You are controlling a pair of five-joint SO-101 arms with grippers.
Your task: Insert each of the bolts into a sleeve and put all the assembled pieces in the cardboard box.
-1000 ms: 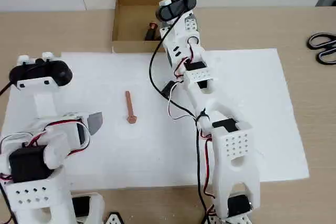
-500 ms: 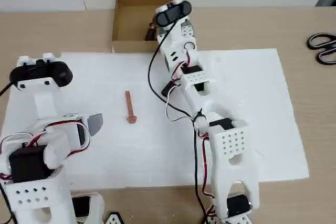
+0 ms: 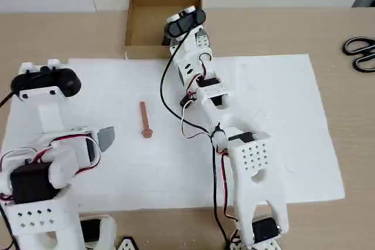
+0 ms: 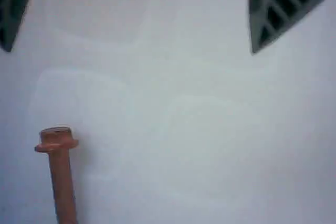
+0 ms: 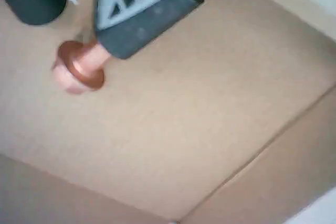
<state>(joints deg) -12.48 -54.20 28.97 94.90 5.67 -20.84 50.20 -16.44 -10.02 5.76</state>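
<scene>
Overhead, your right arm (image 3: 202, 83) covered a corner of the cardboard box (image 3: 146, 24). Its wrist view showed the right gripper (image 5: 79, 19) apparently pinching a sleeved bolt (image 5: 81, 67) near one wall, bare floor beside. Left gripper (image 4: 134, 35) spread.

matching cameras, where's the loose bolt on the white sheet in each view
high view: loose bolt on the white sheet, left of centre.
left wrist view: same bolt lying on that sheet, head in frame.
right wrist view: a different, sleeved bolt over the cardboard box floor.
shared landmarks: white sheet, cardboard box.
</scene>
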